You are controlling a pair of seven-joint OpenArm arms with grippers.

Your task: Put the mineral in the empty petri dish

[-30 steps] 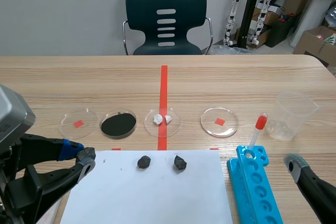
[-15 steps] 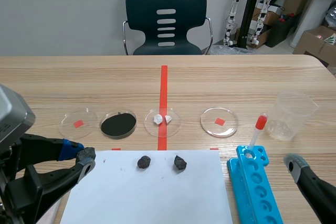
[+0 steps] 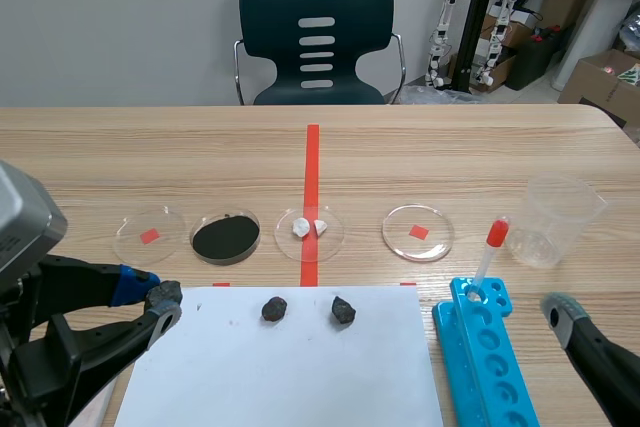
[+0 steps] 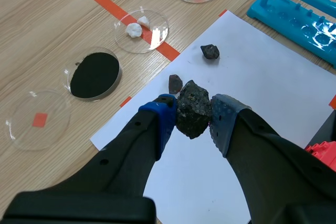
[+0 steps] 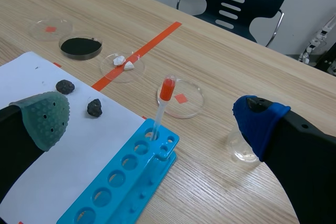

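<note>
Woodgrain table (image 3: 450, 147), craggy mineral (image 4: 193, 109) (dark)

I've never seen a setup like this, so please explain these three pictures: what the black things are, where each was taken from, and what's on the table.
It's a robot with two black arms, each ending in two-fingered jaws. One picture looks across the table from between the arms; the other two come from a camera on each wrist. The left jaws are shut on a dark mineral lump. The right jaws stand open, holding nothing. On the table lie four petri dishes: two empty dishes, one with black powder, one with white bits. Nearer is a white sheet with two more dark stones, a blue rack holding a red-topped dropper, and a clear beaker.
</note>
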